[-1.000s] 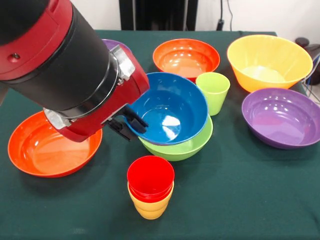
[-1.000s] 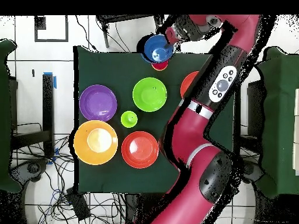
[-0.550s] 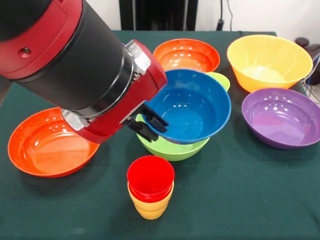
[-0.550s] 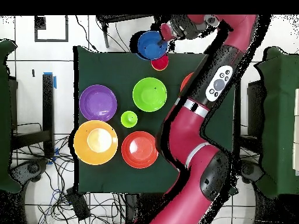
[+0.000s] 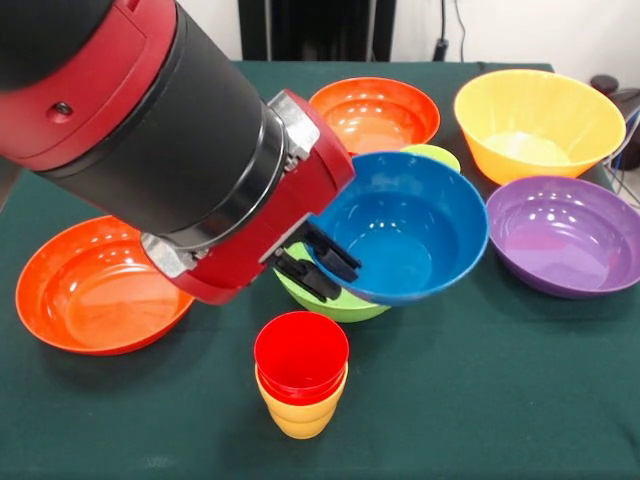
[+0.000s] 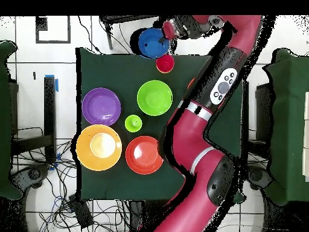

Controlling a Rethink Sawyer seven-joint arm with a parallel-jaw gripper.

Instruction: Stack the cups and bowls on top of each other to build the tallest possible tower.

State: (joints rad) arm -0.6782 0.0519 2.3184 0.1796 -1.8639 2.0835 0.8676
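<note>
My gripper (image 5: 322,264) is shut on the near left rim of the blue bowl (image 5: 405,235), holding it tilted in the air on the near side of the light green bowl (image 5: 335,303). In front of them the red cup (image 5: 301,357) sits nested in the yellow cup (image 5: 300,415) on the table. Only the rim of the light green cup (image 5: 433,153) shows behind the blue bowl. In the overhead view the gripper (image 6: 164,37) holds the blue bowl (image 6: 152,42) near the table's top edge, beside the red cup (image 6: 165,63) and away from the green bowl (image 6: 154,97).
A red-orange bowl (image 5: 95,290) lies at the left and another (image 5: 372,112) at the back. The large yellow bowl (image 5: 540,120) and a purple bowl (image 5: 570,235) stand at the right. The thick arm (image 5: 150,130) covers the upper left of the table.
The gripper has carried the blue bowl to the right in the front view and a little higher. Overhead, the bowl has shifted left, off the red cup.
</note>
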